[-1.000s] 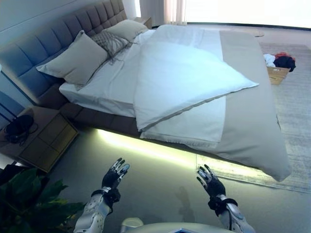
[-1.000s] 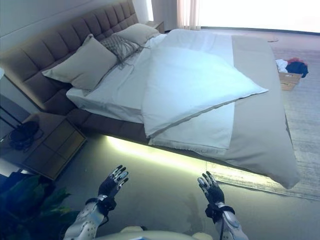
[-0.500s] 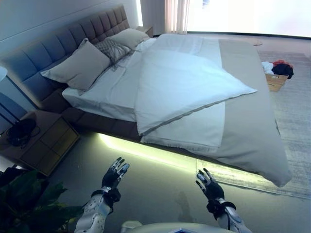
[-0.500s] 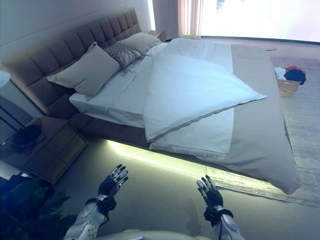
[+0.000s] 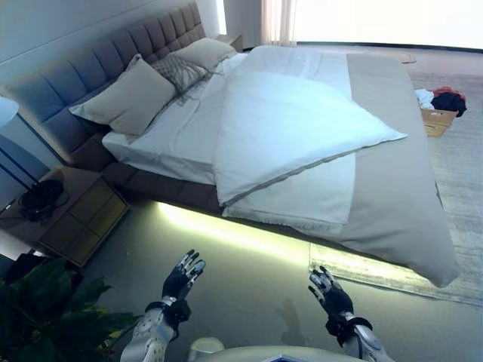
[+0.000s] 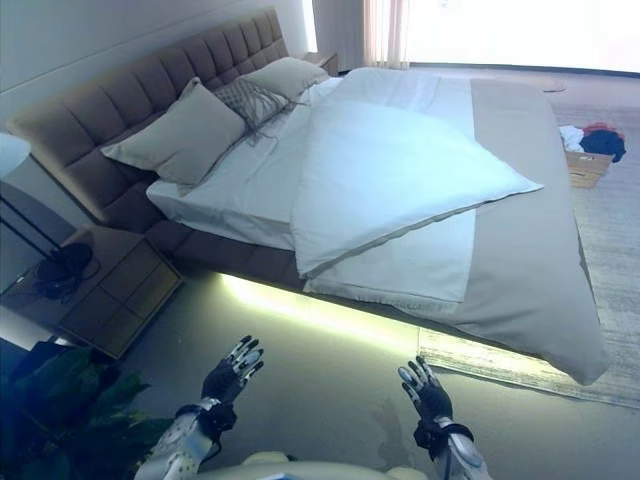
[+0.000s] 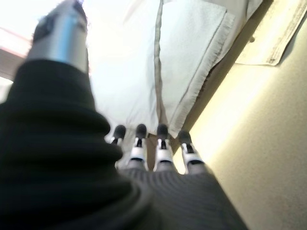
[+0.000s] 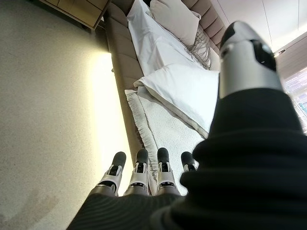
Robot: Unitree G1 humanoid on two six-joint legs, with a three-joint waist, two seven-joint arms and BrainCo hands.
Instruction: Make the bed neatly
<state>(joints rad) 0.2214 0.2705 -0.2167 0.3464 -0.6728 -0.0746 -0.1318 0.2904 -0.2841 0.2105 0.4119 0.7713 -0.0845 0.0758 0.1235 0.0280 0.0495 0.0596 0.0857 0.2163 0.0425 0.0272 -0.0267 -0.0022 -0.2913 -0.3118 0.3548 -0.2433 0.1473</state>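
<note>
Although the task is to make the bed (image 5: 189, 197) neatly, nothing looks started: the white duvet (image 5: 294, 124) lies folded back on itself in a big diagonal flap across the middle of the mattress, its point reaching toward the foot end and its near corner hanging just over the near edge. The white sheet (image 5: 170, 136) near the head is exposed. A grey-beige bedspread (image 5: 392, 188) covers the foot end and droops off the near corner toward the rug (image 5: 453, 151). Three pillows sit at the tufted headboard (image 5: 90, 72): a large beige pillow (image 5: 128, 94), a patterned cushion (image 5: 177, 72) and another beige pillow (image 5: 204, 51), leaning loosely, not lined up.

Left to do, by judgement: unfold and spread the duvet flat, square the bedspread, straighten the pillows.

The left hand (image 5: 183, 276) and the right hand (image 5: 329, 291) are both raised over the floor, well apart from the bed, fingers straight and spread, holding nothing; the wrist views confirm extended fingers (image 7: 163, 148) with the duvet edge beyond them.

Around: a wooden nightstand (image 5: 72, 215) with a dark object on top, a leafy plant (image 5: 45, 302) at the near left, and a cardboard box of clothes (image 5: 438, 109) on the rug past the bed. A light strip glows under the bed frame.

No brands, labels or writing readable anywhere.
</note>
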